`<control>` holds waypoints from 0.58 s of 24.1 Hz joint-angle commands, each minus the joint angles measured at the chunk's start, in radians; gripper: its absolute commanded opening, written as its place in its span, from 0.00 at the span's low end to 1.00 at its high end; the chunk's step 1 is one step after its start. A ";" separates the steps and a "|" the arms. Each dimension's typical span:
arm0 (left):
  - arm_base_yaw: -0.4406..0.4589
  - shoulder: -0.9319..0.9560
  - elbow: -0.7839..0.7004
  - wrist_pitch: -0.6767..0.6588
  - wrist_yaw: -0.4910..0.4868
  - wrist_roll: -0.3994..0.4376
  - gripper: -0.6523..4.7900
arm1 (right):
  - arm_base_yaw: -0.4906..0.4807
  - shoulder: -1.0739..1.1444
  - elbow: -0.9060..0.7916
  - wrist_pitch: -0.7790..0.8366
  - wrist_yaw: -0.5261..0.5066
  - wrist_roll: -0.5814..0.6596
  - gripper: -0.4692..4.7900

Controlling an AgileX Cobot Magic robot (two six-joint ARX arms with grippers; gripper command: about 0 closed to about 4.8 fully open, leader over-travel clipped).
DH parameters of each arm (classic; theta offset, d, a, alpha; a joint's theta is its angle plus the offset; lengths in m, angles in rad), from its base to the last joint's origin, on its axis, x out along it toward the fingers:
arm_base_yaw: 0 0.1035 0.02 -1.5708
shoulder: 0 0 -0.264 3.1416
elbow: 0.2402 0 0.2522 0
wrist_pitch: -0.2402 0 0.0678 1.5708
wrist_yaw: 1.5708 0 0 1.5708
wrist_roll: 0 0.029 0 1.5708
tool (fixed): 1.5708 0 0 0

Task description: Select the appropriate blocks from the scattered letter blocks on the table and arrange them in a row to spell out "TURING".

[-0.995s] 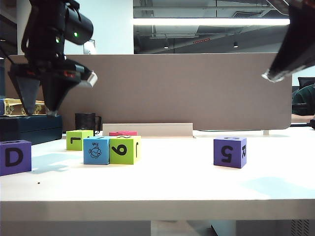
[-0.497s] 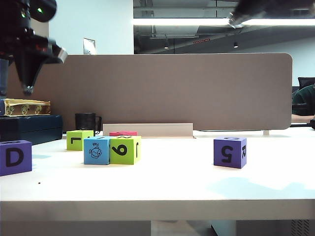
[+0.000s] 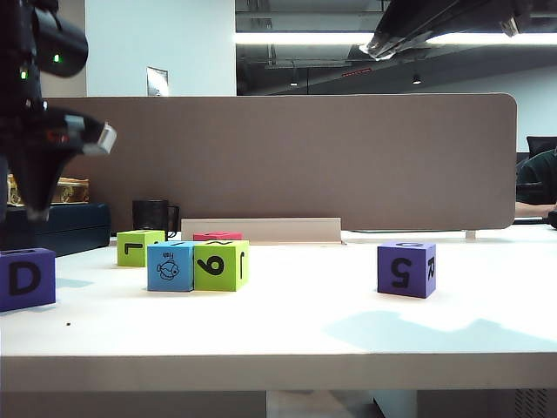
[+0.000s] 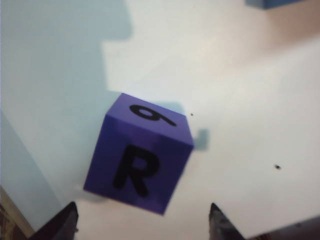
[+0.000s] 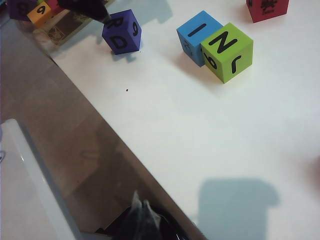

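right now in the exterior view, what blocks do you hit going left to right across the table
purple D block → lime green L block → blue fish block → lime green 9 block → purple 5 block. The red block behind the blue and green pair overlaps them, so I left it out.

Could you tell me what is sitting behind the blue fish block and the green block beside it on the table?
Behind the blue fish block and green block sit another lime green block and a red block, mostly hidden; farther back, a black mug.
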State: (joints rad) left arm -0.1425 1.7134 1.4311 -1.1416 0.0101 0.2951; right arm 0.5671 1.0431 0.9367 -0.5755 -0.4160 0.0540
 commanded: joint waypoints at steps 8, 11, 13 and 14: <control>0.000 -0.004 -0.066 0.141 -0.031 0.077 0.75 | 0.002 -0.002 0.005 -0.013 -0.004 -0.001 0.09; 0.000 -0.004 -0.068 0.133 -0.031 0.098 0.75 | 0.002 -0.002 0.005 -0.027 -0.005 -0.001 0.09; 0.000 -0.004 -0.068 0.131 -0.031 0.127 0.75 | 0.002 -0.002 0.005 -0.033 -0.005 -0.001 0.09; 0.000 -0.004 -0.068 0.132 -0.026 0.150 0.75 | 0.002 -0.002 0.005 -0.034 -0.005 -0.001 0.09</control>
State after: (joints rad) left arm -0.1425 1.7130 1.3643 -1.0092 -0.0261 0.4129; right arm 0.5674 1.0431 0.9367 -0.6174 -0.4164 0.0540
